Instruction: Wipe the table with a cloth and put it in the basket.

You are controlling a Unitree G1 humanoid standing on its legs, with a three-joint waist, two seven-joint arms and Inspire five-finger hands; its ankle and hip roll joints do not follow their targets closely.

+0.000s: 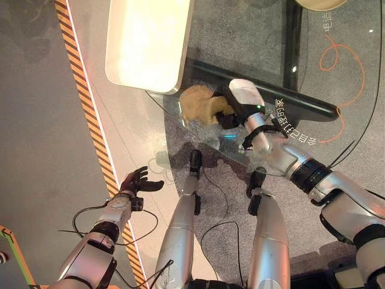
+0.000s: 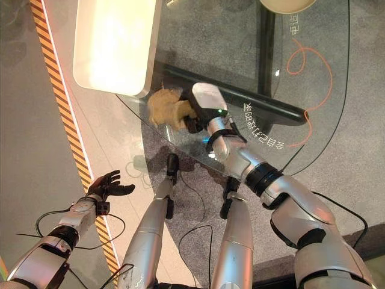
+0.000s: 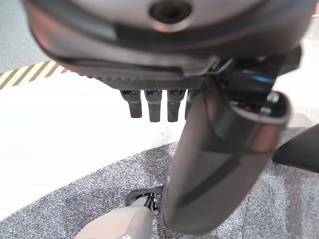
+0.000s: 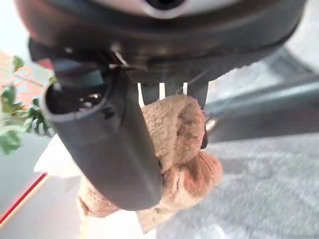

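Wiping step in hand: right hand (image 1: 236,103) clenched around the tan cloth (image 1: 201,103) over the glass counter (image 1: 252,48) beside the cream tray (image 1: 147,42), left hand (image 1: 137,180) released; next, basket transfer.

The cloth (image 1: 203,105) is a tan, fuzzy rag, bunched into a crumpled lump rather than spread flat. It sits at the fingertip end of the right hand (image 1: 239,102), pressed between the thumb and the fingers, which curl around its upper folds; the right wrist view shows one thick fold bulging up between them and a looser wad hanging past the thumb. The lump is held over the glass worktop (image 1: 252,42), close to its curved edge.
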